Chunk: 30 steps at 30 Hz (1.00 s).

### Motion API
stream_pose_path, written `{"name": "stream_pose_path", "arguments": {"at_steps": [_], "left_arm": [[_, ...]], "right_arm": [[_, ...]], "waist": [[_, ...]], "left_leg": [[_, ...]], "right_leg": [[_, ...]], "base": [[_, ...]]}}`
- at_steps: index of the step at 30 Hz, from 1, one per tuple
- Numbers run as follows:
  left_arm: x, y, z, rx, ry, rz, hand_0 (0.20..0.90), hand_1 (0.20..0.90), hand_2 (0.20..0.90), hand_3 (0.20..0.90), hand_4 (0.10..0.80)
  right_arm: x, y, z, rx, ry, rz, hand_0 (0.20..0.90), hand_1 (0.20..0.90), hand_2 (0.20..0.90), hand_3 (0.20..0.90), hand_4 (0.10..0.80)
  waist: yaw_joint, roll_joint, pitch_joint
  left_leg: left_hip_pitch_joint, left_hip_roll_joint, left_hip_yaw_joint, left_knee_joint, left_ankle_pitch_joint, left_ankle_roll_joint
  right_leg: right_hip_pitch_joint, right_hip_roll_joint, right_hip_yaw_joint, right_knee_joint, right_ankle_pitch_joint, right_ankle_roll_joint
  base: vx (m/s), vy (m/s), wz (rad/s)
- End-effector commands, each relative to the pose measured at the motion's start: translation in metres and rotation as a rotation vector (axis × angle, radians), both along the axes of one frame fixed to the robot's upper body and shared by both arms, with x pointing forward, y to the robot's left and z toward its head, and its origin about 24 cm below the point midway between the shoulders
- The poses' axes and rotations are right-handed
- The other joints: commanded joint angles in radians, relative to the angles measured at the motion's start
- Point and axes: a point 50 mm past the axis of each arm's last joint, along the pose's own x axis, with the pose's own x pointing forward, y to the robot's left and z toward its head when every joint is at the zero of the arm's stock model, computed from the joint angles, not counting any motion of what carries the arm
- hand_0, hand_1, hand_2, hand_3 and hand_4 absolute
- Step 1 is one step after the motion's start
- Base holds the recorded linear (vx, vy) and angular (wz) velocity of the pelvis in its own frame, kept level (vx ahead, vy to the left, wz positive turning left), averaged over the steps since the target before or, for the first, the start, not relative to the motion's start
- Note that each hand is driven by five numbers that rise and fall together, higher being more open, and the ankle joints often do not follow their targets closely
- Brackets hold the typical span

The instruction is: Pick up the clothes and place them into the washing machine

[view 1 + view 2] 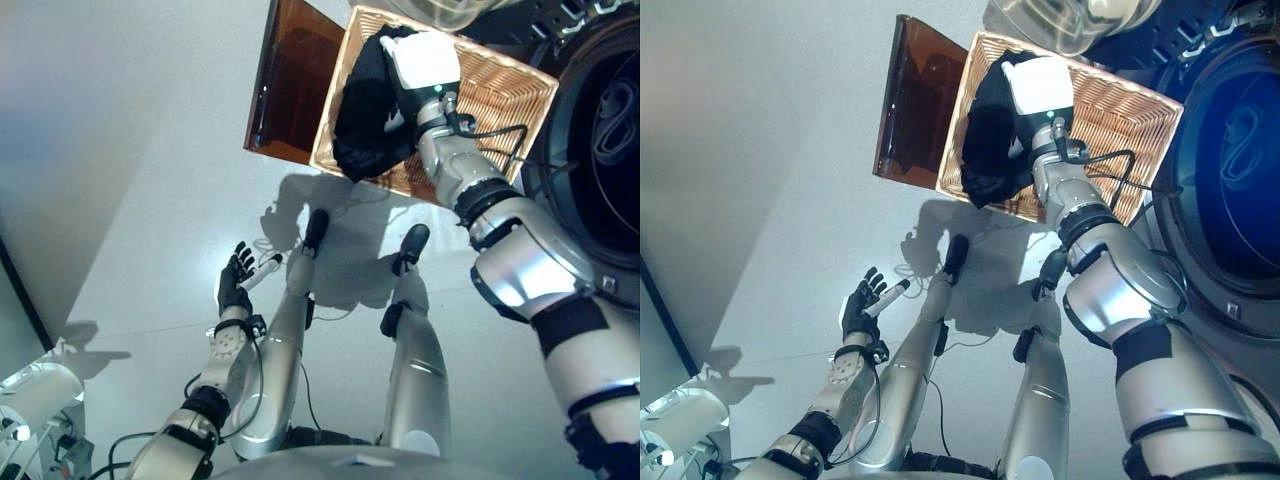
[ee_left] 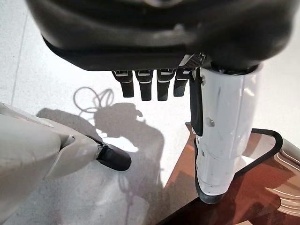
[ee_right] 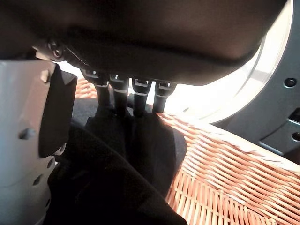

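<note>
Clothes [image 1: 365, 110] in question are a dark bundle lying in the wicker basket [image 1: 500, 90], draped toward its floor-side rim and hanging a little over it. The right robot hand [image 1: 415, 75] is down in the basket on top of this bundle; in the right wrist view its fingers [image 3: 133, 101] reach into the black fabric with the thumb alongside, but they are still spread and have not closed on the cloth. The step in hand looks like the pick-up itself: the grasp is still to be made, and nothing has gone into the drum yet.

The washing machine [image 1: 600, 130] stands just beside the basket, its round opening dark and apparently open. The left robot hand [image 1: 236, 283] hangs idle over the floor, well apart from the work, fingers straight and spread.

Next, the right robot hand would need a firm hold on the fabric, then a lift clear of the basket rim before swinging across to the drum mouth. Loose trailing cloth could snag on the wicker edge, so a high lift seems wise.
</note>
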Motion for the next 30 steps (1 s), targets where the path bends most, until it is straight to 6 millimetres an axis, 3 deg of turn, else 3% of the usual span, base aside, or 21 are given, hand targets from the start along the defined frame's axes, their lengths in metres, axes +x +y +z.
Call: {"name": "stream_pose_path", "arguments": {"at_steps": [1, 2, 4, 5, 26, 30], "left_arm": [[-0.009, 0.019, 0.007, 0.049, -0.058, 0.009, 0.900, 0.900, 0.900, 0.900, 0.800], [-0.010, 0.020, 0.006, 0.050, -0.055, 0.009, 0.900, 0.900, 0.900, 0.900, 0.800], [-0.009, 0.020, 0.006, 0.050, -0.053, 0.008, 0.900, 0.900, 0.900, 0.900, 0.800], [-0.010, 0.020, 0.006, 0.048, -0.051, 0.008, 0.900, 0.900, 0.900, 0.900, 0.800], [-0.012, 0.024, 0.005, 0.064, -0.048, 0.015, 0.900, 0.900, 0.900, 0.900, 0.800], [-0.013, 0.026, 0.003, 0.069, -0.038, 0.020, 0.900, 0.900, 0.900, 0.900, 0.800]], "right_arm": [[-0.010, -0.048, 0.081, -0.011, -0.213, -0.156, 0.763, 0.763, 0.763, 0.763, 0.702], [-0.011, -0.050, 0.082, -0.006, -0.213, -0.163, 0.697, 0.697, 0.697, 0.697, 0.655], [-0.012, -0.053, 0.086, 0.002, -0.219, -0.168, 0.321, 0.321, 0.321, 0.321, 0.386], [-0.012, -0.054, 0.086, 0.003, -0.217, -0.172, 0.200, 0.200, 0.200, 0.200, 0.300], [-0.011, -0.054, 0.077, -0.013, -0.221, -0.179, 0.200, 0.200, 0.200, 0.200, 0.300], [-0.011, -0.054, 0.075, 0.061, -0.235, -0.157, 0.200, 0.200, 0.200, 0.200, 0.300]], "waist": [[0.019, 0.029, -0.009], [0.019, 0.030, -0.009], [0.021, 0.028, -0.009], [0.021, 0.029, -0.009], [0.018, 0.024, -0.009], [0.015, 0.019, -0.009]], "left_leg": [[-0.057, -0.008, 0.028, 0.002, -0.016, -0.040], [-0.060, -0.008, 0.028, 0.002, -0.015, -0.040], [-0.070, -0.007, 0.027, 0.003, -0.012, -0.040], [-0.067, -0.006, 0.026, 0.000, -0.012, -0.040], [-0.058, -0.010, 0.026, 0.008, -0.014, -0.037], [-0.036, -0.010, 0.031, 0.012, -0.018, -0.035]], "right_leg": [[-0.040, -0.046, 0.064, 0.109, -0.139, 0.023], [-0.042, -0.046, 0.064, 0.110, -0.141, 0.023], [-0.054, -0.045, 0.063, 0.111, -0.138, 0.023], [-0.051, -0.045, 0.062, 0.111, -0.142, 0.023], [-0.039, -0.041, 0.068, 0.110, -0.137, 0.025], [-0.017, -0.038, 0.069, 0.109, -0.137, 0.025]], "base": [[0.000, 0.000, 0.00], [0.000, 0.000, 0.00], [0.000, 0.000, 0.00], [0.000, 0.000, 0.00], [0.000, 0.000, 0.00], [0.000, 0.000, 0.00]]}}
